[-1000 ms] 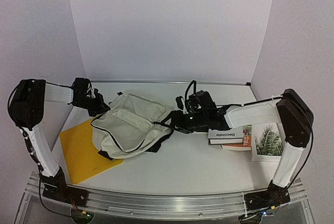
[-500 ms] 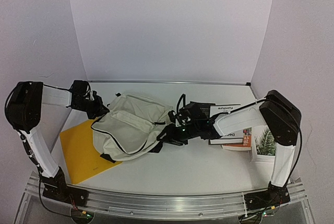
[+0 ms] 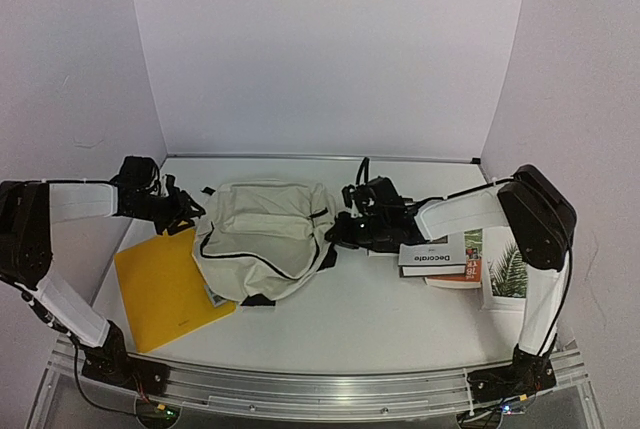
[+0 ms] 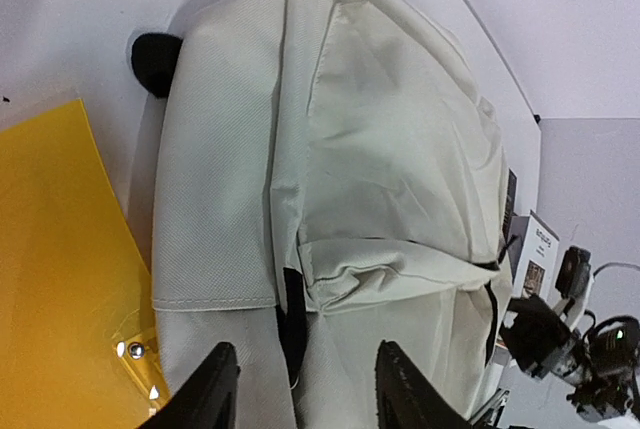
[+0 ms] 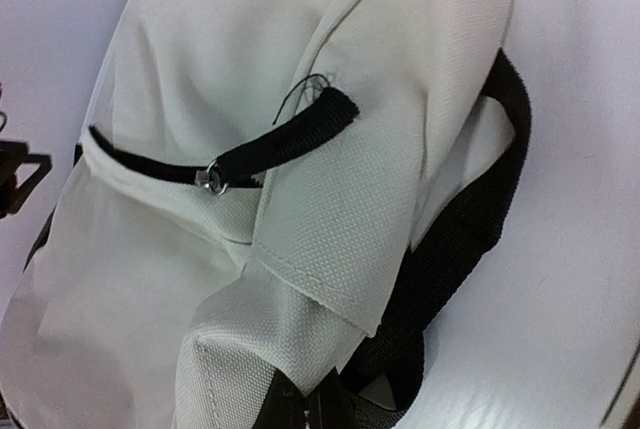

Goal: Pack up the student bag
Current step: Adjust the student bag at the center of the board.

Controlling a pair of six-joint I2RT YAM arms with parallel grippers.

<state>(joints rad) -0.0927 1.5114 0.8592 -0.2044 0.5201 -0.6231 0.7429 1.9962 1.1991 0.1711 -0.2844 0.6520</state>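
The student bag (image 3: 262, 234) lies flat in the middle of the table, cream fabric with black straps. In the left wrist view the bag (image 4: 380, 149) takes up the middle of the frame. My left gripper (image 4: 305, 394) stands open over its left end, nothing pinched between the fingers. Seen from above, the left gripper (image 3: 188, 212) sits at the bag's left edge. My right gripper (image 3: 340, 229) is at the bag's right side. In the right wrist view the right gripper (image 5: 310, 411) is shut on the bag (image 5: 200, 279) beside a black strap (image 5: 470, 239).
A yellow folder (image 3: 160, 289) lies partly under the bag's left side, near the front left. A stack of books (image 3: 438, 259) and a plant picture (image 3: 515, 269) sit at the right, close behind the right arm.
The left gripper opened, let go of the bag's left edge and drew back left. The right gripper shut on the bag's right side. The bag shifted right and flattened.
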